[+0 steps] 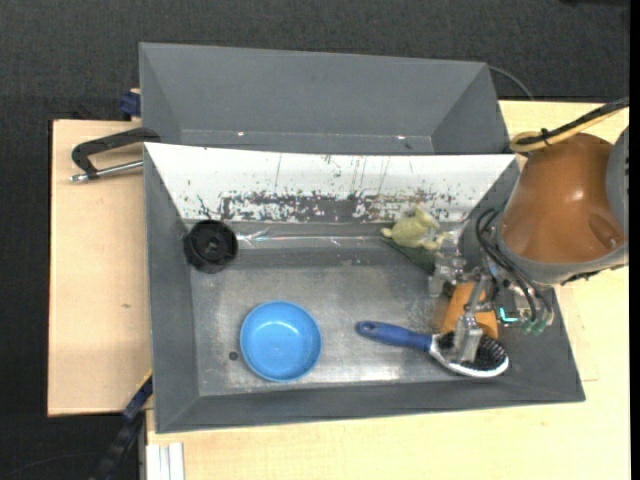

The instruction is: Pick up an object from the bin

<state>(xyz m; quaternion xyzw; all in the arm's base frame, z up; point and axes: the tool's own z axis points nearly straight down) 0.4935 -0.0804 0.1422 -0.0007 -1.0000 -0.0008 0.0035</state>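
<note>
Brush [396, 335] with a blue handle is lying in the front right corner of the bin [168, 298]. The gripper [467, 340] is hanging over its bristly end; I cannot tell if it is open or closed. The brush is looking light and stiff, so the thin handle seems the best place to grab.

Floor [300, 3]: dark, finely speckled carpet, visible along the top, the left and the lower-left corner. Support surface: pale wooden tabletop [400, 453], visible at the bottom and upper right. Lighting: even and diffuse across carpet and wood
</note>
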